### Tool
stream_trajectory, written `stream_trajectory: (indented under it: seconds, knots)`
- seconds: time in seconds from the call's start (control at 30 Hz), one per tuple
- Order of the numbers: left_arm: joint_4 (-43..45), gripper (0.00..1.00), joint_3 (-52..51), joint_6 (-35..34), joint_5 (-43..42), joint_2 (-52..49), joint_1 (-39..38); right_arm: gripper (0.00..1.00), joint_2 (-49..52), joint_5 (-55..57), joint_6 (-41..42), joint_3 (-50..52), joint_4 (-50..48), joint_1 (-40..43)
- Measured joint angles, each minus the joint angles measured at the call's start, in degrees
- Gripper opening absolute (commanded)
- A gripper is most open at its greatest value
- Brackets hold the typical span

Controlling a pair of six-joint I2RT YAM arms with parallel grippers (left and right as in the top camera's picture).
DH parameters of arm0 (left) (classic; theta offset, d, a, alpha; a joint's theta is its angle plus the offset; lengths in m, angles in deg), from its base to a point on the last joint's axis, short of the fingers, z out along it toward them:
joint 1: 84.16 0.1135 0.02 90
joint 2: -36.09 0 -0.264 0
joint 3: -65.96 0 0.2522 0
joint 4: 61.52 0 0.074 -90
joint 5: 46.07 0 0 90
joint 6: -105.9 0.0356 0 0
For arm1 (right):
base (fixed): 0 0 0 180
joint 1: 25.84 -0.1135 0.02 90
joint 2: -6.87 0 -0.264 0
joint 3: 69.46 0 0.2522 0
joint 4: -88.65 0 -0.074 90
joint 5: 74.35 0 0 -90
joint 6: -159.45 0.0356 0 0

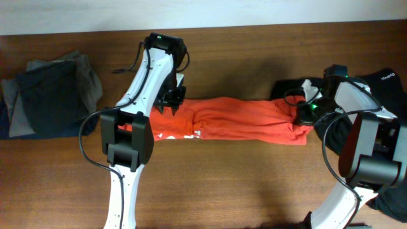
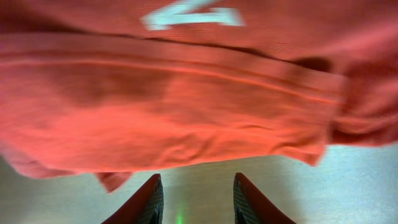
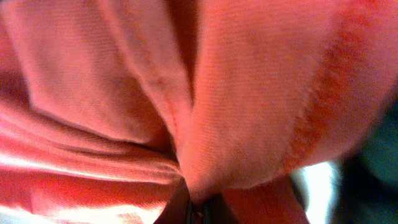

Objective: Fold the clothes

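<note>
Orange-red T-shirt point(image 1: 241, 124) lies on the counter point(image 1: 254, 184) as a long rumpled band, centre, running left to right.

Far left: pile of grey and dark clothes point(image 1: 51, 95), well apart from it, neither claw near.

Left claw point(image 1: 170, 102) sits at the band's left end, near the white lettering point(image 1: 175, 136). Wrist view shows its fingers point(image 2: 149, 202) apart, bare counter between them, hem just ahead. Open, holding nothing.

Right end: right claw point(image 1: 304, 114) is closed, pinching a bunch of the orange fabric; cloth fills its wrist view. Black shirt point(image 1: 388, 86) lies beyond, touching or just beside the T-shirt's end; cannot tell which.

Judgement: the step is folding the right end over with the right claw alone.
- The left claw need not take the hem; it stays open while the right claw folds.
- Raise only the right end and lay it over toward the middle.
- Risk: the right pinch drags the black shirt along.
</note>
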Motion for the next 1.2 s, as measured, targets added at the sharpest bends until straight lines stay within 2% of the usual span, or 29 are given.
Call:
stream_trajectory:
  seconds: [0.2,0.3,0.53,0.83,1.13,1.2]
  knots:
    - [-0.1,0.37,0.0,0.0,0.0,0.0,4.2,0.04,-1.4,3.8,4.5,-5.3,5.7,3.1]
    - [0.0,0.37,0.0,0.0,0.0,0.0,7.1,0.04,-5.0,5.1,5.7,-10.7,9.9,1.0]
    - [-0.1,0.37,0.0,0.0,0.0,0.0,8.9,0.04,-8.9,5.7,9.3,-15.6,12.2,-14.5]
    - [-0.1,0.37,0.0,0.0,-0.4,0.0,9.0,0.04,-4.0,5.7,16.3,-15.6,7.4,-34.0]
    - [-0.1,0.37,0.0,0.0,-0.4,0.0,9.0,0.04,1.8,7.0,21.6,-15.6,-0.3,-44.2]
    - [-0.1,0.37,0.0,0.0,-0.7,0.0,9.0,0.15,2.0,7.0,22.6,-15.6,-1.6,-45.3]
